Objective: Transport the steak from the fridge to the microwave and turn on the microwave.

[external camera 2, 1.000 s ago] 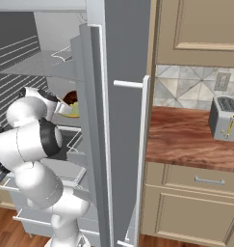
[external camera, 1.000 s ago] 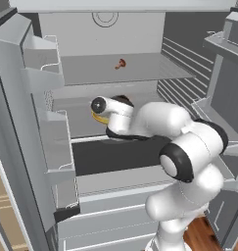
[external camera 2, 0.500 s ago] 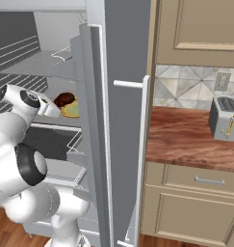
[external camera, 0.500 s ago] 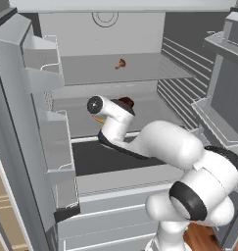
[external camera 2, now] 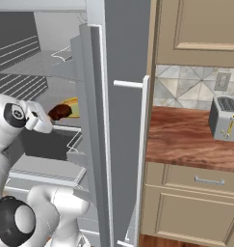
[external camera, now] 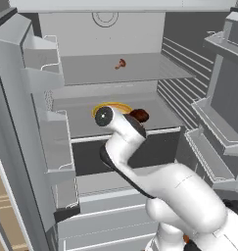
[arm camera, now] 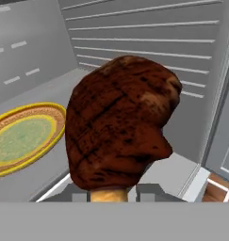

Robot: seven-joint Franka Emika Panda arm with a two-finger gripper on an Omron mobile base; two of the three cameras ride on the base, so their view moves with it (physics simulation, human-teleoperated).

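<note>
The steak (arm camera: 119, 123), a dark brown lump with a tan edge, sits between my gripper's (arm camera: 115, 192) fingers, which are shut on it. It hangs just above the middle shelf of the open fridge (external camera: 86, 73), right of the yellow plate (external camera: 107, 106). From the left base, the steak (external camera: 139, 115) peeks out behind my hand. Seen from the right base, the steak (external camera 2: 59, 112) is at the gripper (external camera 2: 47, 120) tip, in front of the plate (external camera 2: 73, 107). The microwave is out of view.
A tiny brown mushroom-shaped piece (external camera: 120, 63) lies on the upper shelf. Door bins (external camera: 57, 142) stand on the left and more bins (external camera: 213, 127) on the right. The fridge door (external camera 2: 123, 96) separates me from a wooden counter (external camera 2: 186, 137) with a toaster (external camera 2: 226, 118).
The steak has come off the yellow plate and moved right, toward the shelf's front. The arm's elbow has swung lower and nearer the cameras.
</note>
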